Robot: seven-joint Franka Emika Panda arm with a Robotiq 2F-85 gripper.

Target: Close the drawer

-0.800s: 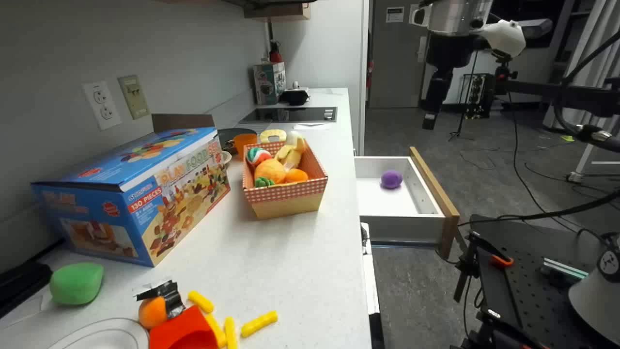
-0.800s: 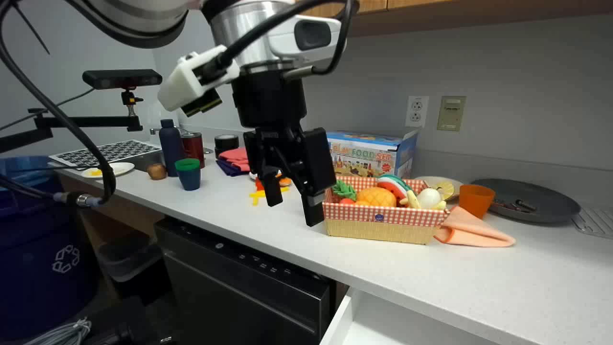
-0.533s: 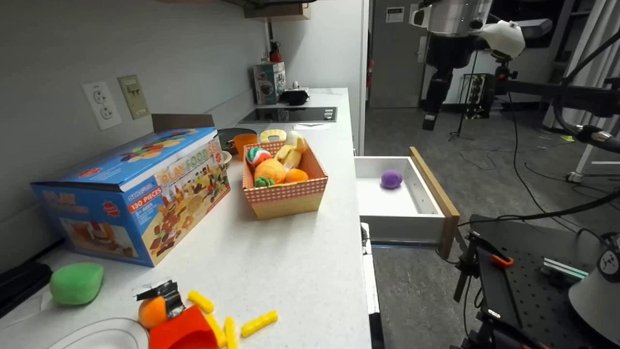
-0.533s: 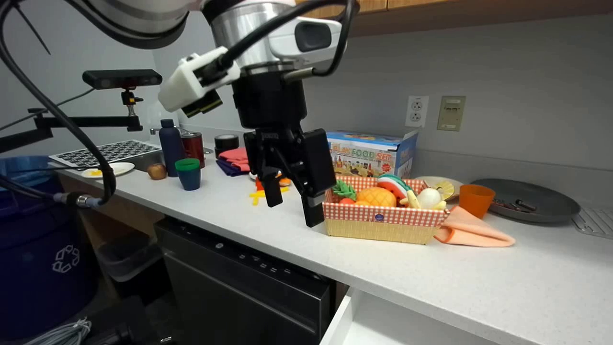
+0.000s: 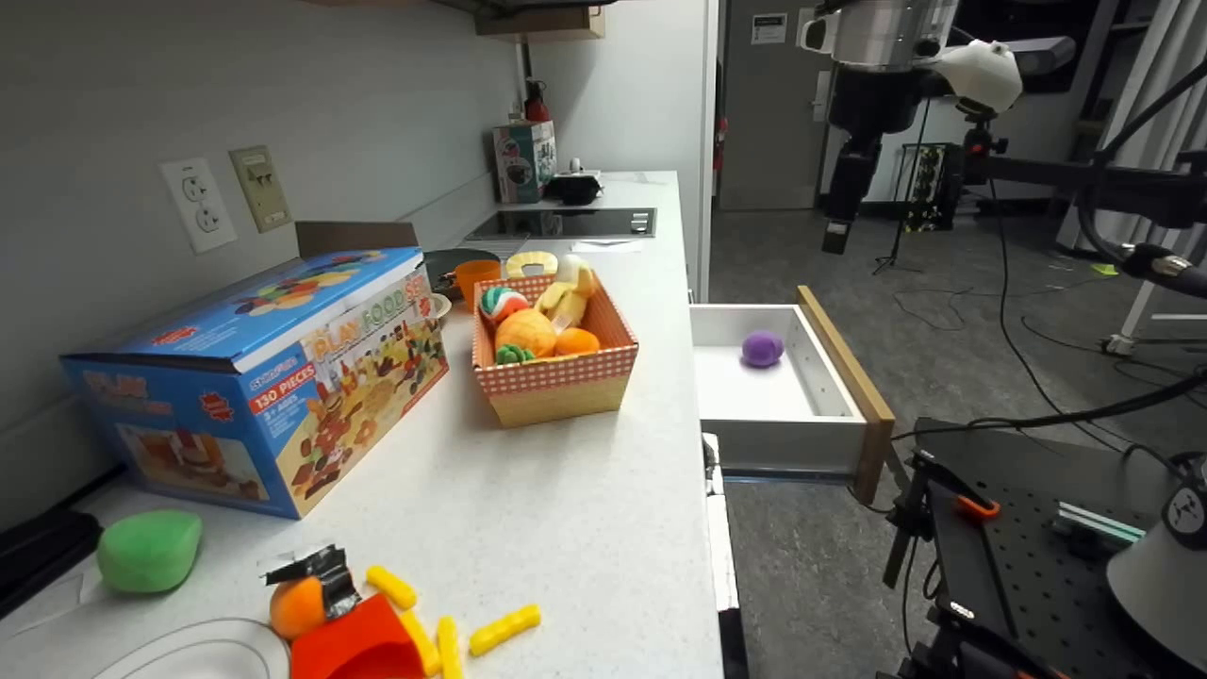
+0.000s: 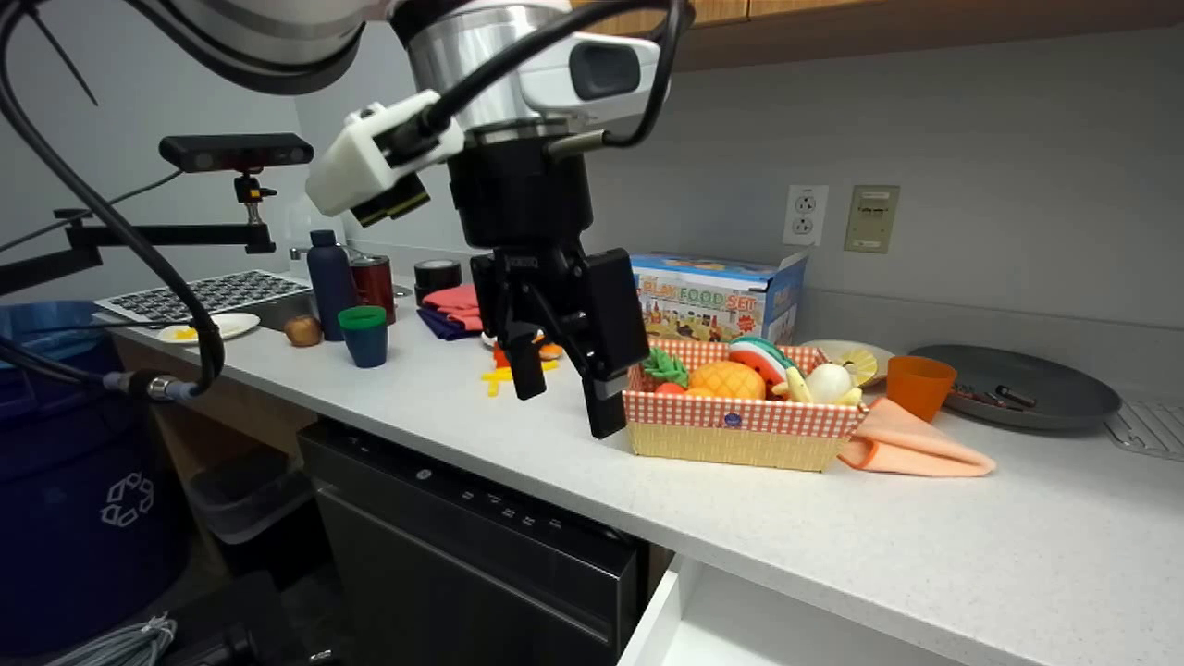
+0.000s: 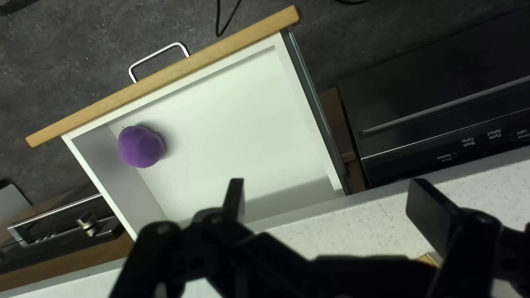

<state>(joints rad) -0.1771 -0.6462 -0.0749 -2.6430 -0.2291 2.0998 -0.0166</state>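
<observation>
As a robot gripper (image 7: 329,200) hangs aloft with its fingers (image 7: 430,217) spread apart, a shallow drawer (image 7: 236,124) juts from under the white counter (image 7: 343,231), its interior white, its front panel (image 7: 165,78) tan wood with a silver handle (image 7: 153,56), a round purple object (image 7: 140,147) lying inside.

Smooth wooden drawer front (image 7: 163,78)

A white counter (image 5: 585,509) lines the grey wall (image 5: 321,85) above dark flooring (image 5: 943,349).
</observation>
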